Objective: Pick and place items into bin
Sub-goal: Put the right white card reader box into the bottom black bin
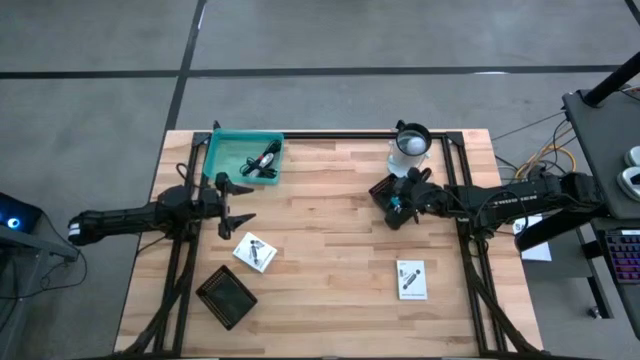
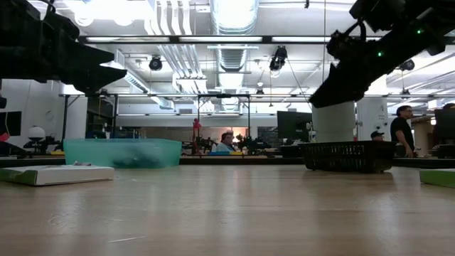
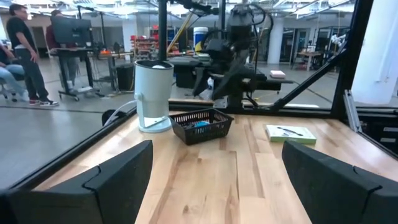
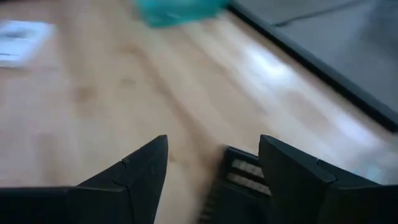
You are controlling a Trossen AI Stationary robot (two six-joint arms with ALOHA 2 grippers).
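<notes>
Cables (image 1: pixel 264 160) in teal bin (image 1: pixel 222 150); both jaws open

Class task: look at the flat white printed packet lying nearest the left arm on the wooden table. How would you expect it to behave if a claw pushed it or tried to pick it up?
The white printed packet lies flat on the wooden table, so it will probably slide when pushed, not roll or tip. Its low profile in the low view leaves little edge to pinch, so a grasp from above may slip. It looks light and possibly bendable, though its stiffness cannot be judged here.
</notes>
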